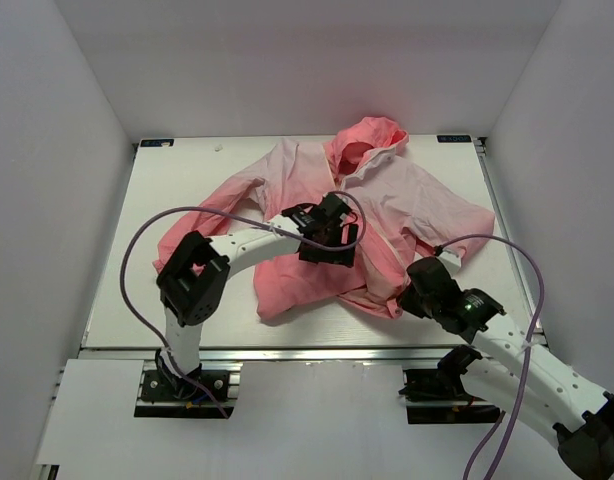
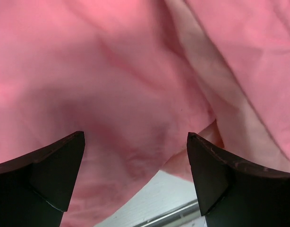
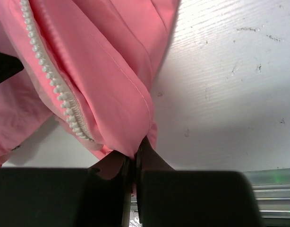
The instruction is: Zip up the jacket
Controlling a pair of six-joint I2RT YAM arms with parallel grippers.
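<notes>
The pink jacket (image 1: 417, 200) lies spread on the white table (image 1: 187, 190), its hood (image 1: 372, 140) at the far side and its lower part bunched up toward the near edge. My left gripper (image 1: 332, 235) hovers over the jacket's middle; in the left wrist view it (image 2: 135, 175) is open, both fingers wide apart above the fabric (image 2: 112, 71) with nothing between them. My right gripper (image 1: 412, 290) is at the bottom hem; in the right wrist view it (image 3: 135, 151) is shut on the hem's corner. The white zipper teeth (image 3: 55, 85) run just left of that grip.
White walls enclose the table on three sides. A metal rail (image 1: 287, 352) runs along the near edge, also seen as a rail (image 3: 272, 189) beside the right gripper. Purple cables (image 1: 137, 250) loop off both arms. Bare tabletop (image 3: 230, 94) lies right of the hem.
</notes>
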